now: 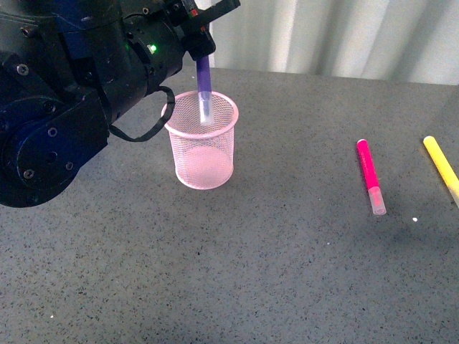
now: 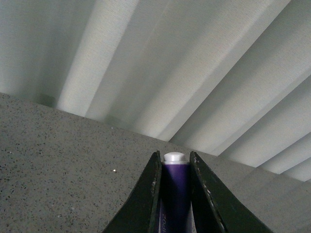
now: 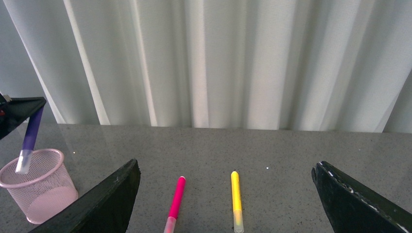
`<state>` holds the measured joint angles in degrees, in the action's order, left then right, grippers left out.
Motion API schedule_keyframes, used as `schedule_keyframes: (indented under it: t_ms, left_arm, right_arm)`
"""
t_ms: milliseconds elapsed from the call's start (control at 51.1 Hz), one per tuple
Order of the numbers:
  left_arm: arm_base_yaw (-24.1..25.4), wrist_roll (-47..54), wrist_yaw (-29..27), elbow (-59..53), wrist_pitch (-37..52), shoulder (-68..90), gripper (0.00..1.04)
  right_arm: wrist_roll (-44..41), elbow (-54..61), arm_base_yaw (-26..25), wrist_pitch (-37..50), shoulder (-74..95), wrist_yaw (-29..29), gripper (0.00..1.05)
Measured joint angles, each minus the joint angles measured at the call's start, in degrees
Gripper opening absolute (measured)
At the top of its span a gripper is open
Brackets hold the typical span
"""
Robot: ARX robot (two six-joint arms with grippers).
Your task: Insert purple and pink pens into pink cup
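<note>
The pink cup stands upright on the grey table, left of centre. My left gripper hangs right above it, shut on the purple pen, which points down with its clear cap dipped inside the cup's rim. In the left wrist view the purple pen sits clamped between the two black fingers. The pink pen lies flat on the table at the right. In the right wrist view my right gripper is open, with the pink pen lying between its wide-spread fingers and the pink cup off to the side.
A yellow marker lies at the right edge of the table, beside the pink pen, also seen as the yellow marker in the right wrist view. White curtains hang behind the table's far edge.
</note>
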<state>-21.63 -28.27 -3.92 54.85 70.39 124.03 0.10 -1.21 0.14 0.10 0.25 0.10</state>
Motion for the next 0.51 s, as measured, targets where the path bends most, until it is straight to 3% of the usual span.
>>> schedule_keyframes:
  t_ms: [313,509]
  left_arm:
    - [-0.3,0.0,0.0,0.5,-0.3,0.2,0.14]
    - [-0.3,-1.9,0.8,0.5,-1.5,0.3,0.47]
  right_arm:
    - [0.0,0.0,0.0,0.0,0.0,0.0,0.98]
    - [0.0,0.0,0.0,0.0,0.0,0.0,0.98]
